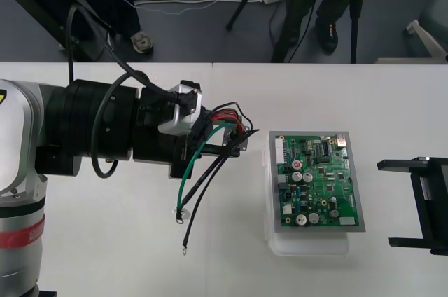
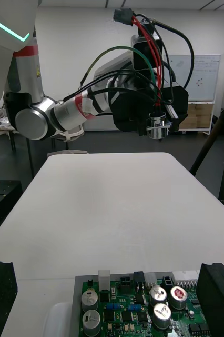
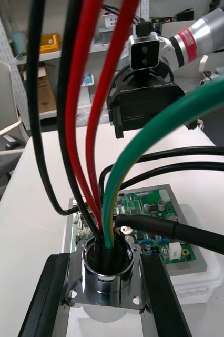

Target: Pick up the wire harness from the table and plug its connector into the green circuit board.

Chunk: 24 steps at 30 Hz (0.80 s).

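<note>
Now the left gripper [image 3: 105,263] clamps the harness [image 3: 196,102] by its round metal socket [image 3: 107,295], red, black and green wires [image 3: 83,79] fanning out. Right gripper [image 1: 409,204] sits open near the green circuit board [image 1: 318,181]

Wire harness [image 1: 225,123] held above table, metal socket [image 3: 108,284] clamped between fingers [image 3: 49,300], wires dangling; green circuit board [image 1: 318,181] flat alongside.

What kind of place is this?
Probably a robot lab or electronics workshop: a robot arm holds a harness over a plain table, next to a green board on a white base.
</note>
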Each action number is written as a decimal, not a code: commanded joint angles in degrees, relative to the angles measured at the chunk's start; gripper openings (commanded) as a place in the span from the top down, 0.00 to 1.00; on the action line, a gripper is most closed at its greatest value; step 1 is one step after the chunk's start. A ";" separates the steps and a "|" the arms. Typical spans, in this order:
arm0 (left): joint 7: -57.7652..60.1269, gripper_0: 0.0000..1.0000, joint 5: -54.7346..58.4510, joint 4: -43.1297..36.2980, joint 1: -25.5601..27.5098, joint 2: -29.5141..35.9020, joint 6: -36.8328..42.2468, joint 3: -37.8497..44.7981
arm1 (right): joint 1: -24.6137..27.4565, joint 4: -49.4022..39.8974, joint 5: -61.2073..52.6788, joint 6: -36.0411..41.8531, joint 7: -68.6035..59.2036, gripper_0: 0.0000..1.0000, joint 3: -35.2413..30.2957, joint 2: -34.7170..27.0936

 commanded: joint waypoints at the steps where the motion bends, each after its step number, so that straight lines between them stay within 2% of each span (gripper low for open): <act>1: 8.59 0.90 -2.31 -3.34 -2.09 -2.65 -1.67 -2.34 | 0.90 -0.53 -0.95 -0.40 3.42 0.00 0.52 -1.61; 13: 19.23 0.90 -12.69 -9.58 -2.18 -2.82 -1.67 -5.50 | 0.90 -0.53 -0.95 -0.40 3.42 0.00 0.52 -0.46; 24: 30.48 0.90 -25.78 -14.06 -3.06 -0.54 -0.88 -12.98 | 0.81 -0.53 -1.92 -0.40 3.68 0.00 0.52 0.77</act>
